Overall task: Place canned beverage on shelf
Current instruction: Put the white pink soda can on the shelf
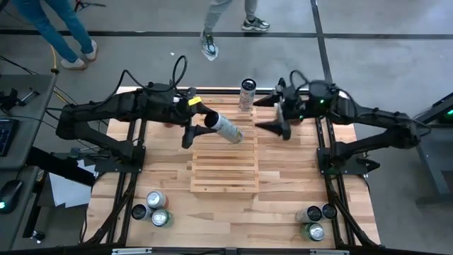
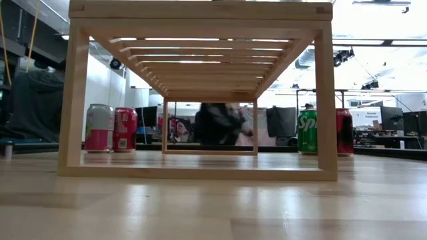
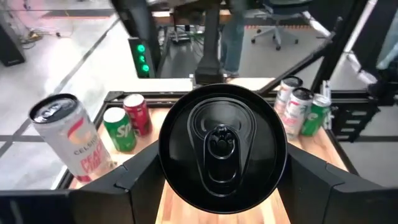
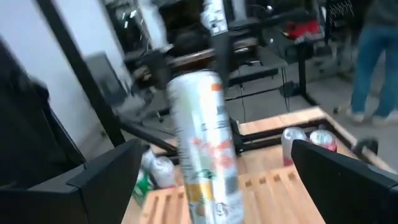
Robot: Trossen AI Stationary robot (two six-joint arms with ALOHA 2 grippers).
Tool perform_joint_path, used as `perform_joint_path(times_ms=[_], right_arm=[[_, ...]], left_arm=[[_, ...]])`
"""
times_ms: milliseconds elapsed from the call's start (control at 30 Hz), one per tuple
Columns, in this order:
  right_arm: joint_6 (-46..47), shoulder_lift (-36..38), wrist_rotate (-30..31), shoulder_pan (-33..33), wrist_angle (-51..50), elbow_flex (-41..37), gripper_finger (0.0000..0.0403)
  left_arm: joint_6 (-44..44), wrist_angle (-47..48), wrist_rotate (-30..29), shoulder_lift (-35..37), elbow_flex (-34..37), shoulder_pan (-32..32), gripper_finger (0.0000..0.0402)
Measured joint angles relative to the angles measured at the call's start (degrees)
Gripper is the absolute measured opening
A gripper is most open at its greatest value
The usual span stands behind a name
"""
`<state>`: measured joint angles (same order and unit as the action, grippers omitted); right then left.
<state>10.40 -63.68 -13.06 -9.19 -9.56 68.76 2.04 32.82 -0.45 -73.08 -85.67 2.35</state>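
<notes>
The shelf (image 1: 223, 164) is a pale slatted rack in the middle of the table; the low view shows it from its end (image 2: 200, 93). My left gripper (image 1: 205, 122) (image 3: 222, 186) is shut on a silver can (image 1: 228, 128) over the shelf's far end. A second can (image 1: 247, 94) (image 3: 68, 140) (image 4: 205, 143), white with orange print, stands upright near the table's far edge, on the shelf's far right corner. My right gripper (image 1: 267, 115) (image 4: 224, 186) is wide open just right of that can, pointing at it, its fingers apart from it. My left gripper pinches the can's round wall between its two fingers (image 3: 134, 177), near the tab end (image 3: 221, 152), which faces back toward the wrist. The can lies along the fingers. It sticks out toward the table's right and near side, tipped slightly down, clear of the shelf.
Three cans stand at the table's near left corner (image 1: 153, 209) and three at the near right (image 1: 316, 218) (image 3: 301, 109). A green and a red can (image 3: 127, 124) (image 2: 325, 131) are among those at the near right, a pink and a red one (image 2: 111, 128) among those at the near left. People walk beyond the far edge (image 1: 64, 35).
</notes>
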Motion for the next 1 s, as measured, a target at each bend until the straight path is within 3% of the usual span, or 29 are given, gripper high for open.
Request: perform_joint_path(times_ms=[200,367,567,767,900,1000], right_arm=[[-11.92,-7.42,11.17,5.74,-6.03,7.25,0.0399],[-13.45,-12.54,23.12,7.97,-13.18,14.02,0.0399],[-16.26,-17.01,31.73,11.34,-20.0,21.36,0.0399],[-20.26,-22.12,38.61,15.0,-21.92,26.51,0.0399],[-21.41,-25.94,48.05,16.0,-22.07,28.35,0.0399],[-21.4,-27.83,50.7,15.97,-22.05,29.79,0.0399]], left_arm=[[-2.16,0.37,-2.83,-2.72,0.02,0.0,0.0238],[-5.16,0.27,-9.81,-4.55,0.02,-0.15,0.0238],[-17.73,-0.08,-18.06,-4.49,0.04,-0.08,0.0238],[-27.63,-0.54,-19.45,-2.94,0.07,-0.15,0.0238],[-29.4,-1.78,-19.1,-3.01,0.07,-0.13,0.0238],[-29.42,-2.1,-18.36,-2.99,0.07,-0.13,0.0238]])
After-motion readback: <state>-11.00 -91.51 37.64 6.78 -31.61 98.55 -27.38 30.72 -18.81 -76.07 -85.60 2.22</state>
